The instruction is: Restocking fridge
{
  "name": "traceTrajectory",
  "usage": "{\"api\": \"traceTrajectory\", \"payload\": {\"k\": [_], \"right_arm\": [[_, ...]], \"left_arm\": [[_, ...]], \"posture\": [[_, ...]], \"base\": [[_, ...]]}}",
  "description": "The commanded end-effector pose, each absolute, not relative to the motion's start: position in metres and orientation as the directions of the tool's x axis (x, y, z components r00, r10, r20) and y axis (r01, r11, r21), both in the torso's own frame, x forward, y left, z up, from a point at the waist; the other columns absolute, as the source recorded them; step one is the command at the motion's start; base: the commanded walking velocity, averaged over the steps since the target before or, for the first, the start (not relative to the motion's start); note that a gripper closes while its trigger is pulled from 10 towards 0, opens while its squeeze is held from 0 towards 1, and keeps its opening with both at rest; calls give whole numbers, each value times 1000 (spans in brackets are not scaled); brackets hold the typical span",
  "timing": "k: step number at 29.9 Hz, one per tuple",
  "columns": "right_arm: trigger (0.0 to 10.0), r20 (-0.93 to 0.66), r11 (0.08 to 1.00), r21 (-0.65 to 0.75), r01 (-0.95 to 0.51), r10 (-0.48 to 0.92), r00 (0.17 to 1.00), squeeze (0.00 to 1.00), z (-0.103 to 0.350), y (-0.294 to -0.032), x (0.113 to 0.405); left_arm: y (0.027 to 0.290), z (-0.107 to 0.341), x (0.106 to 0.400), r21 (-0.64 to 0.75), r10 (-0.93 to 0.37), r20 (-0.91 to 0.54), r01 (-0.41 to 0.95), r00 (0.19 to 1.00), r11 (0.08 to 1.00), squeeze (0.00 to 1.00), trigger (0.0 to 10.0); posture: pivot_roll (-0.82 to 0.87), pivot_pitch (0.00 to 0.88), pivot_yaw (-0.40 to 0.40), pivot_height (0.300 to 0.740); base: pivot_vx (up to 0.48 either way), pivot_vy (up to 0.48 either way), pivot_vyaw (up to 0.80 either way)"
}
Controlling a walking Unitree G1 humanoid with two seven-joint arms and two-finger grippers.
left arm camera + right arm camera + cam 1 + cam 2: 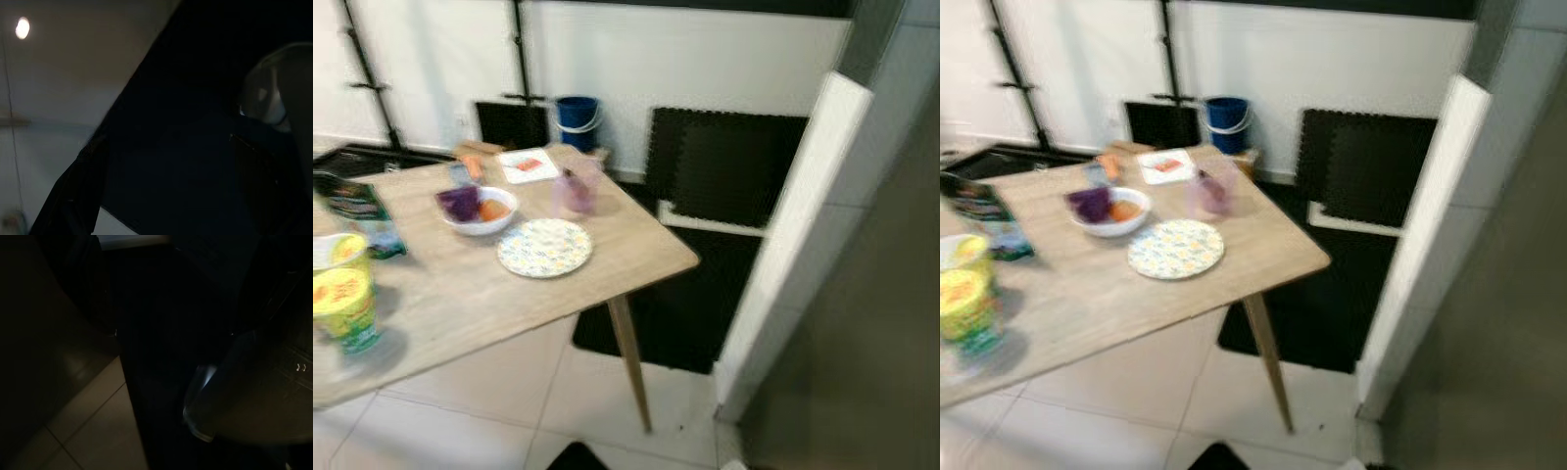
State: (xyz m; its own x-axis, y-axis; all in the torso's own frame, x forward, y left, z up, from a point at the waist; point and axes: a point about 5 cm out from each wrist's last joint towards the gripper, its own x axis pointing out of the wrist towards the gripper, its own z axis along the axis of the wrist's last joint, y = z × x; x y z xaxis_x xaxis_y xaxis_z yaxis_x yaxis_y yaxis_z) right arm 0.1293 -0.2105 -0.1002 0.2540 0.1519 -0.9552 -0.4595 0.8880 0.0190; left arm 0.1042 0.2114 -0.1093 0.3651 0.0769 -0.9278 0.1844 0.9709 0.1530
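Fingers of both grippers: state not discernible, both wrist views too dark; the left wrist view gives only a pale tiled floor with one lamp's reflection and a black shape, the right wrist view only floor tiles [93, 431] and a dim glassy form.

Seen from the head, blurred: one wooden table [440, 294] running from 9 to 12 o'clock, its slanted leg [630, 362] near 6 o'clock. On it, counted:
- one flowered plate [545, 247], close to the near right edge
- one white bowl [481, 211] holding something purple and something orange, just at 10 o'clock of the plate
- one clear pinkish tumbler [575, 191], at 1 o'clock of the plate
- one white square tray [529, 164] with a reddish item, at the far corner
- two yellow-lidded cups [342, 299], touching or nearly so, at 9 o'clock
- one dark green packet [357, 211] behind the cups

Beyond the table, at 12 o'clock: one blue bucket [578, 121] against the white wall. Black foam mats [724, 176] on the floor and leaning on the wall, toward 2 o'clock. White edge [793, 255] of a tiled wall at 3 o'clock, grey fridge side [871, 343] beside it, well apart from the table goods.
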Motion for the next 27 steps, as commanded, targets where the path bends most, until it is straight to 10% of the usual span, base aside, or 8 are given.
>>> {"api": "traceTrajectory", "payload": {"k": [1,27], "right_arm": [[10000,-950,879,97,-467,222,219,0,-105,-194,121],[10000,-943,869,141,-474,264,202,0,-106,-190,117]], "left_arm": [[212,-110,102,151,84,-932,168,352,974,0,10000],[221,-109,100,185,130,-930,133,343,974,0,10000]], "posture": [[-22,0,-7,740],[-18,0,-5,740]], "base": [[0,0,769],[0,0,769]]}}
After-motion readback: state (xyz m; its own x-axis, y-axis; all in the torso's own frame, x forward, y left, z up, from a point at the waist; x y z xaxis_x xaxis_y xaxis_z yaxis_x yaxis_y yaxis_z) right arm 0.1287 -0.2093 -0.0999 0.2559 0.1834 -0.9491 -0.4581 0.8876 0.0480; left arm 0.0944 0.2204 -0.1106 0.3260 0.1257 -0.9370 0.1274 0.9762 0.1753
